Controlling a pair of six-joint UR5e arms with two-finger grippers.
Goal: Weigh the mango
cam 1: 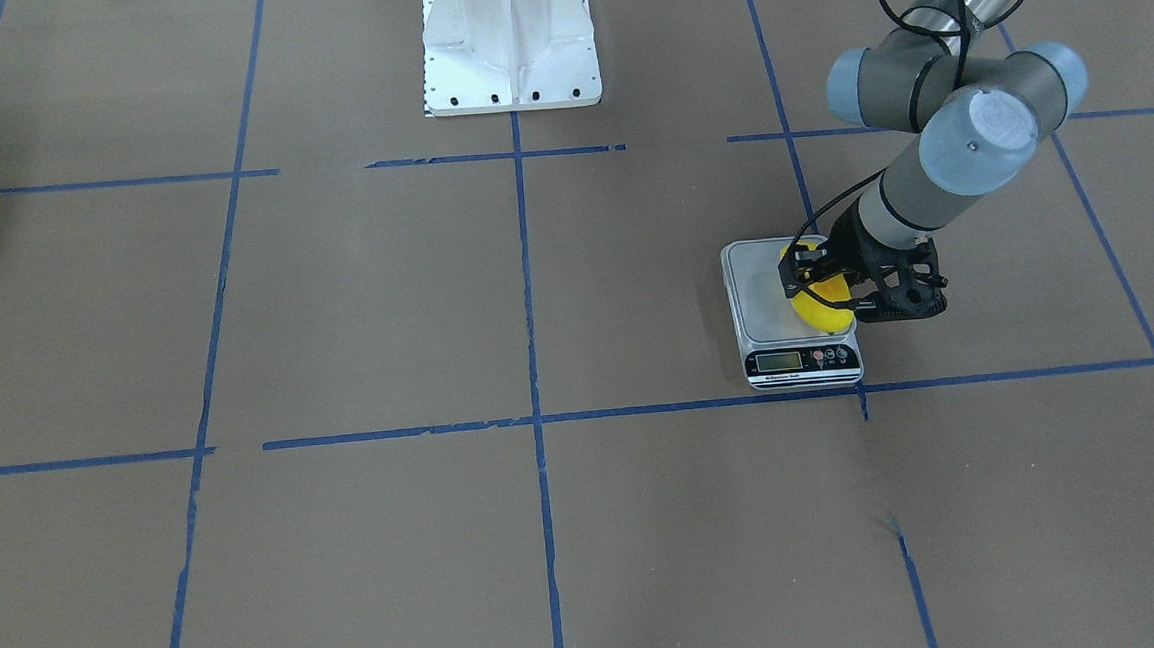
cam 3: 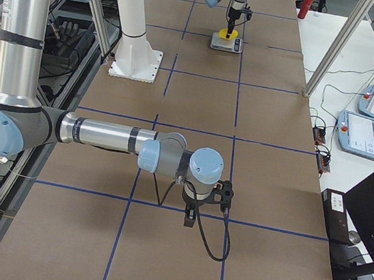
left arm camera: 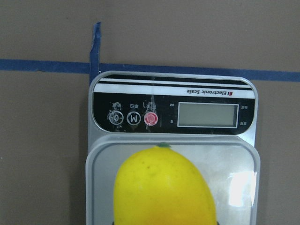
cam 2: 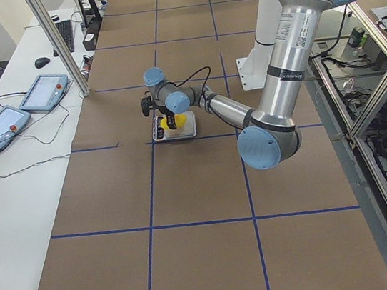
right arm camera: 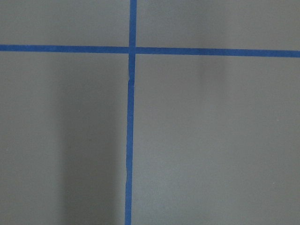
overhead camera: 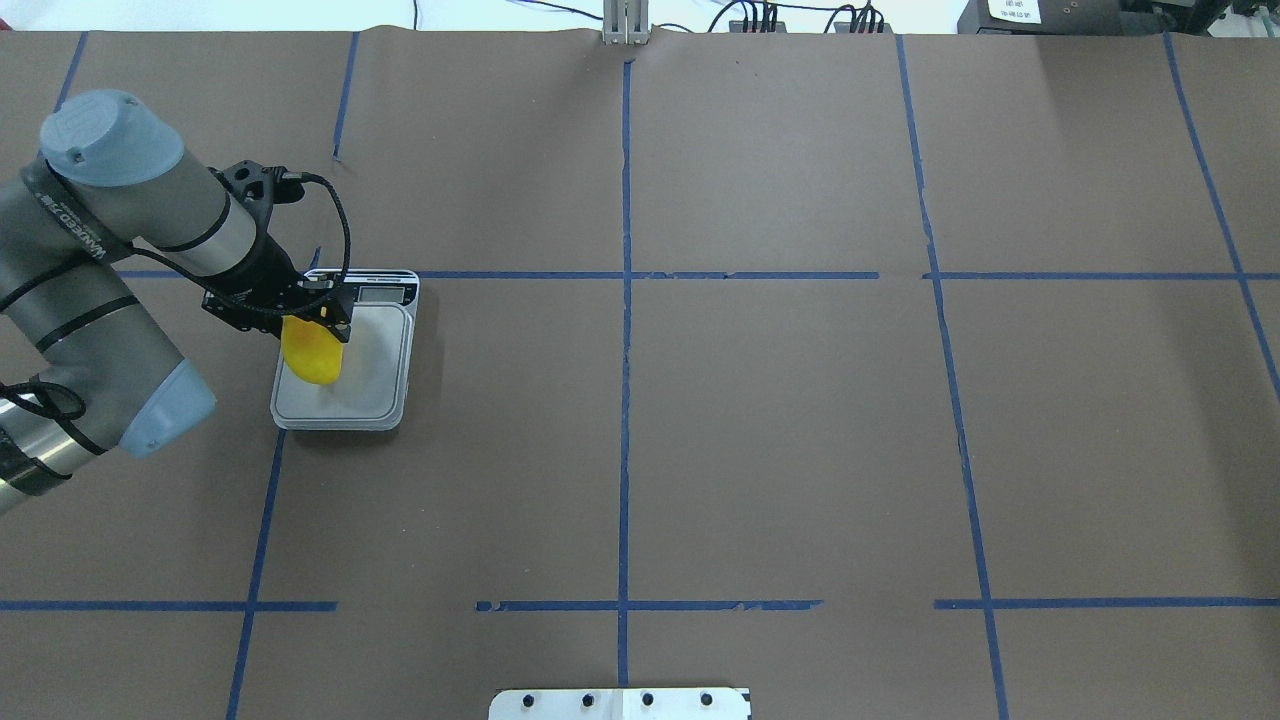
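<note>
The yellow mango (overhead camera: 312, 358) is between the fingers of my left gripper (overhead camera: 318, 312), which is opening around its upper end over the left part of the silver scale's platform (overhead camera: 380, 370). In the front-facing view the gripper (cam 1: 815, 277) straddles the mango (cam 1: 830, 314) above the scale (cam 1: 761, 298). In the left wrist view the mango (left arm camera: 164, 187) fills the lower middle, with the scale's blank display (left arm camera: 206, 115) beyond it. I cannot tell whether the mango touches the platform. My right gripper (cam 3: 195, 207) shows only in the exterior right view, low over bare table far from the scale; I cannot tell its state.
The robot's white base (cam 1: 510, 48) stands at the table's robot side. Blue tape lines (overhead camera: 625, 300) mark a grid on the brown table. Operator tablets (cam 2: 42, 90) lie on a side table past the far edge.
</note>
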